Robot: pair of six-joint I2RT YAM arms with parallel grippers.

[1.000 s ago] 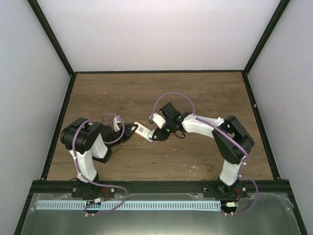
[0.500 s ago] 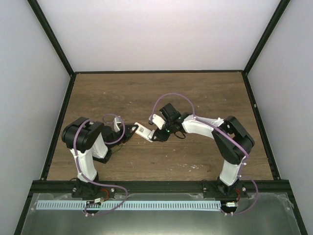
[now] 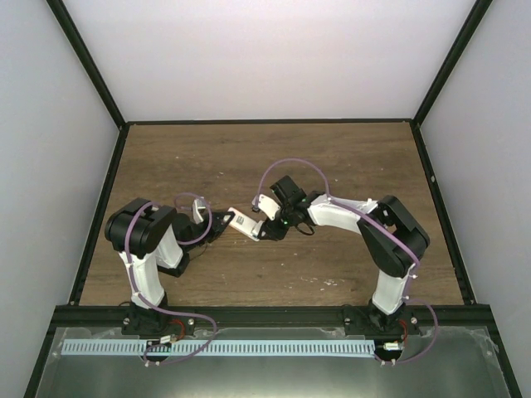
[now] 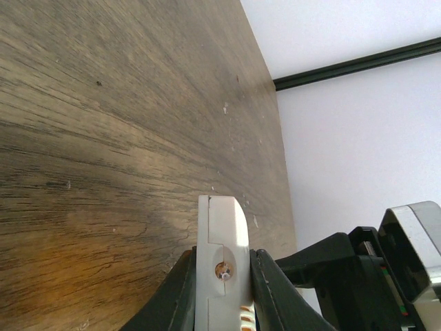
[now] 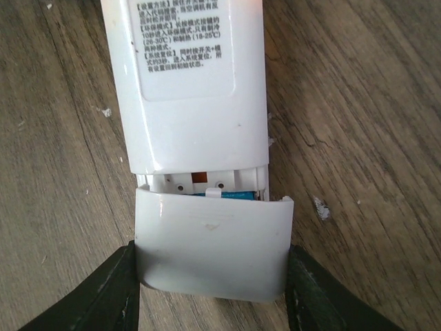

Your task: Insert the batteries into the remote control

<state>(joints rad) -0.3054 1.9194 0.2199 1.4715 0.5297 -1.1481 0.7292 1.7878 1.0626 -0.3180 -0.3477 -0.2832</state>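
Wooden table [image 3: 332, 157]: left gripper [image 4: 222, 289] clamps remote control [image 5: 193, 83]; right gripper [image 5: 210, 296] grips battery cover [image 5: 210, 248], half-on. Next, judged: slide it flush.

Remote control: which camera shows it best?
Right wrist: the remote control fills the frame, back up, cover part-open. Left wrist shows only one end, edge-on in the left gripper; top external shows a tiny white bar.
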